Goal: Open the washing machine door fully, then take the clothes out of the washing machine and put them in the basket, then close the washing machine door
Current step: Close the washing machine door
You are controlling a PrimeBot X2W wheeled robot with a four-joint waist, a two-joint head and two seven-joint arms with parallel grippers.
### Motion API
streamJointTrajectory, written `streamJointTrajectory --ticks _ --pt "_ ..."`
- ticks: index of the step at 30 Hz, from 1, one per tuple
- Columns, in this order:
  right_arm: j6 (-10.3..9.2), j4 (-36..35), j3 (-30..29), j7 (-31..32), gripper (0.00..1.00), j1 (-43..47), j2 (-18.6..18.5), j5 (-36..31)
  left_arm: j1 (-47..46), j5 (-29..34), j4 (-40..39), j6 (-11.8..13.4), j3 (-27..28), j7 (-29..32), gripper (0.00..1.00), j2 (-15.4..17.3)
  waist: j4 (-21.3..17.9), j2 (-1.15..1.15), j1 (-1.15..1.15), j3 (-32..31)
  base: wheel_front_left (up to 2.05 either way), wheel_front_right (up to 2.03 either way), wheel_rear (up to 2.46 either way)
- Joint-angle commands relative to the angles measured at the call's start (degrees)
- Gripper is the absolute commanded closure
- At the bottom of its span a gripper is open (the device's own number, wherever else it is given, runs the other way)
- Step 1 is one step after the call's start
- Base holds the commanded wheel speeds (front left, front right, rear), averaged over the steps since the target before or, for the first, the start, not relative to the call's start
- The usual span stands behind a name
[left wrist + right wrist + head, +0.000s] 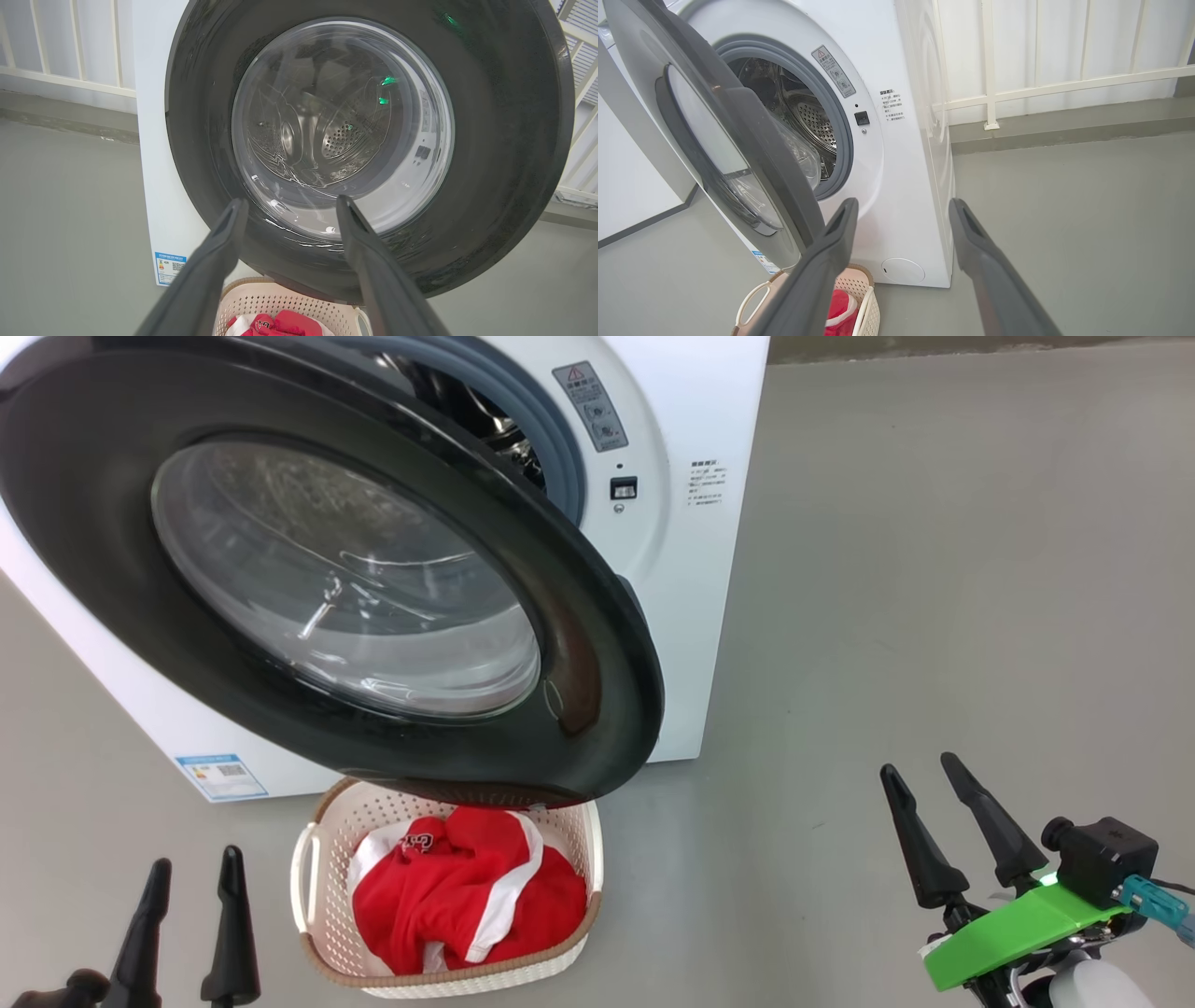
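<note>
Both pincers are hanging wide open and gripping nothing. Left pincer (pixel 195 863) is hovering low, near the basket (pixel 316 905) but not touching it, and its fingers are pointing toward the door (pixel 345 579). Right pincer (pixel 922 782) is floating over bare floor (pixel 934 569), well apart from the washer (pixel 695 579) and everything else.

As for progress, I'm reading this as mostly done. The door is standing swung out from the washer, so the opening step is looking finished. The clothes (pixel 457 896) are lying bunched up in the basket, which is sitting on the floor right in front of the washer, tucked partly under the door's lower edge. The drum (pixel 810 119) is showing only bare steel in the part I'm able to see from the right wrist side (the door is blocking the lower bit, so I'm not swearing it's totally empty).

So what's remaining, I'm guessing, is just pushing the door shut. Neither pincer is touching it yet. The left one is looking like the closer candidate, since it's facing the glass. One thing I'm wondering about: the door is hanging right above the basket rim, so the swing might be needing a bit of care.
</note>
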Motion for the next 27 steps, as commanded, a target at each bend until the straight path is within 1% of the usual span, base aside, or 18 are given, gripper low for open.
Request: streamJointTrajectory --ticks 1,5,10,27 --pt "0.16 -1.85 0.81 -0.69 0.00 -0.74 -0.60 -0.31 -1.34 1.92 -1.82 -0.52 2.95 -0.52 0.00 -0.11 0.24 0.00 0.00 0.24 0.00 0.00 0.00" --pt "0.16 -2.15 0.84 -0.69 0.00 -0.74 -0.49 -0.53 -1.55 4.08 -1.68 -0.90 3.84 -0.53 0.00 -1.61 0.41 0.00 0.00 0.40 0.00 0.00 0.00" --pt "0.16 -2.02 1.08 -0.69 0.00 -0.92 -0.56 -0.38 -1.74 5.27 -1.35 -1.10 4.24 -0.53 0.00 -2.41 0.49 0.00 0.00 0.36 0.00 0.00 0.00" --pt "0.16 -1.57 1.84 -0.69 0.00 -1.01 -0.87 0.08 -1.48 4.59 -2.00 -1.15 2.67 -0.53 0.00 -1.64 0.16 0.00 0.00 -0.25 0.00 0.00 0.00"
